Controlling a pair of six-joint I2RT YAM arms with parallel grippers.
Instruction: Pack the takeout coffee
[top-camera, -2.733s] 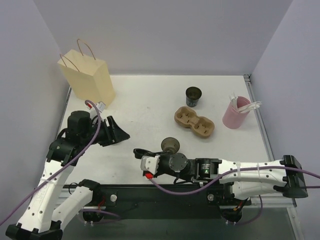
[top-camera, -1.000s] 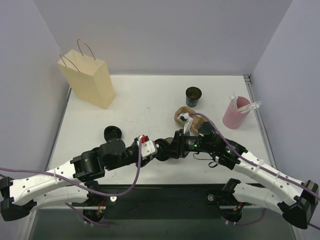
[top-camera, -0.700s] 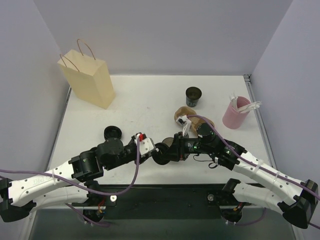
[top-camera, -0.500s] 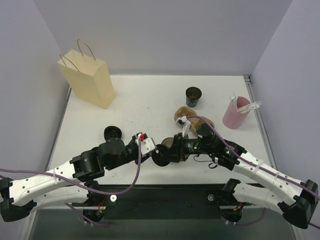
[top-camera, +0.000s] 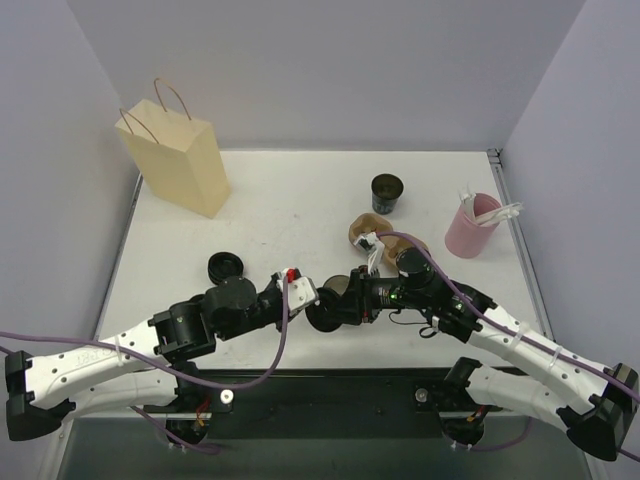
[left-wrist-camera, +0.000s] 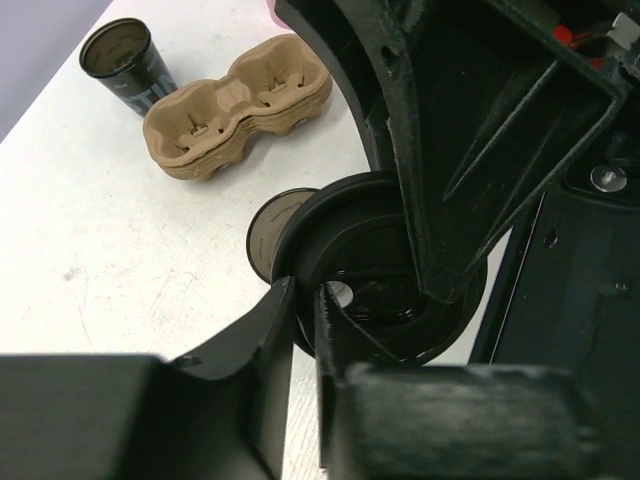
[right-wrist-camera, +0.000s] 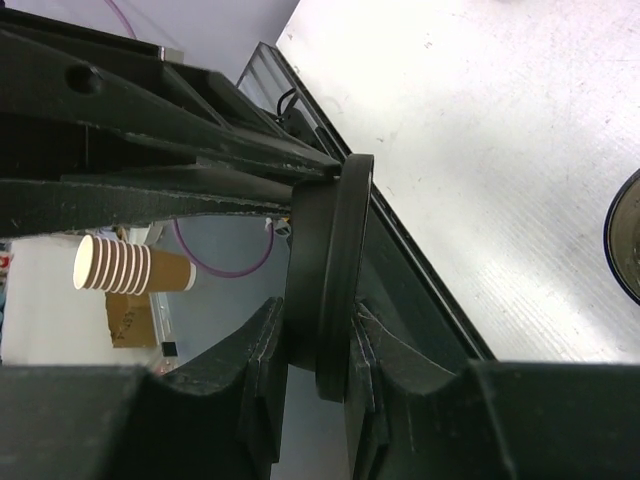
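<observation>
A black coffee lid hangs edge-up near the table's front middle, gripped from both sides. My right gripper is shut on it; the right wrist view shows the lid edge-on between my fingers. My left gripper is shut on the rim of the lid from the left. Just behind the lid stands an open dark coffee cup, partly hidden. A second dark cup stands farther back, next to the brown cup carrier.
A tan paper bag stands upright at the back left. Another black lid lies on the table left of my grippers. A pink cup holding white utensils stands at the right edge.
My left arm swung in from the left and its jaws have closed onto the rim of the lid. The right gripper has kept hold of the lid, turning it by a large angle.
</observation>
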